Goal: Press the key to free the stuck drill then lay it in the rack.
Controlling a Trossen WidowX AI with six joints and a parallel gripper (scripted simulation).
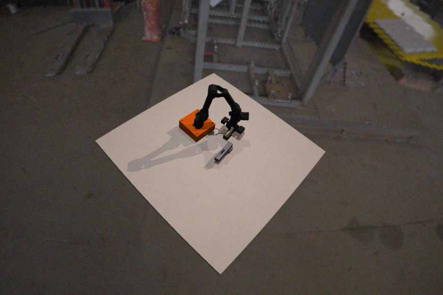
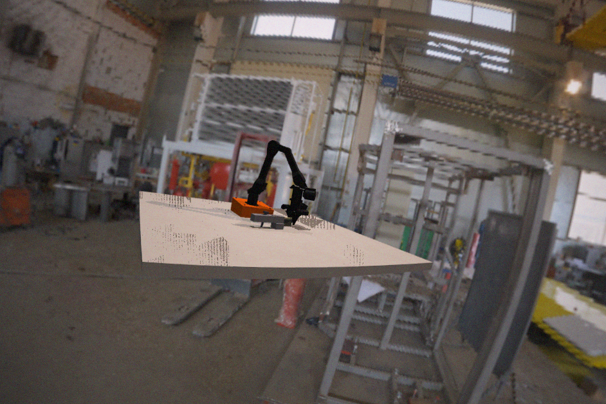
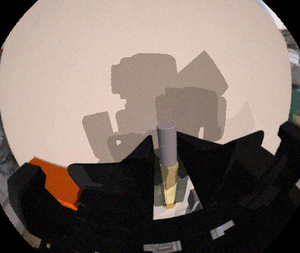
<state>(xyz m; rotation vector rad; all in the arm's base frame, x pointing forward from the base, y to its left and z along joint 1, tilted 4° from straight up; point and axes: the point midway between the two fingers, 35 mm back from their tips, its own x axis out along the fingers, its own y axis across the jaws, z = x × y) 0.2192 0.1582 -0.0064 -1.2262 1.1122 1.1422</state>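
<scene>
The drill [image 1: 228, 133] [image 3: 168, 181], a grey cylinder with a brass-coloured lower part, lies over the small dark rack [image 1: 226, 138] [image 3: 180, 192]. My gripper [image 1: 228, 129] [image 2: 294, 220] [image 3: 162, 137] is open a little around the drill, low over the rack. A thin gap shows between the left finger and the drill in the wrist view. The grey holder [image 1: 219, 156] [image 2: 260, 218] stands beside the rack, with its small dark key [image 1: 223, 151] on it. How far down the key sits is too small to tell. The fingers hide part of the rack.
The orange base block [image 1: 188, 129] [image 2: 240, 208] [image 3: 58, 183] of the arm is on the pale table [image 1: 222, 215] [image 2: 275, 252]. The folded black arm reaches from it over the rack. The holder is on the side of the rack nearer the top camera.
</scene>
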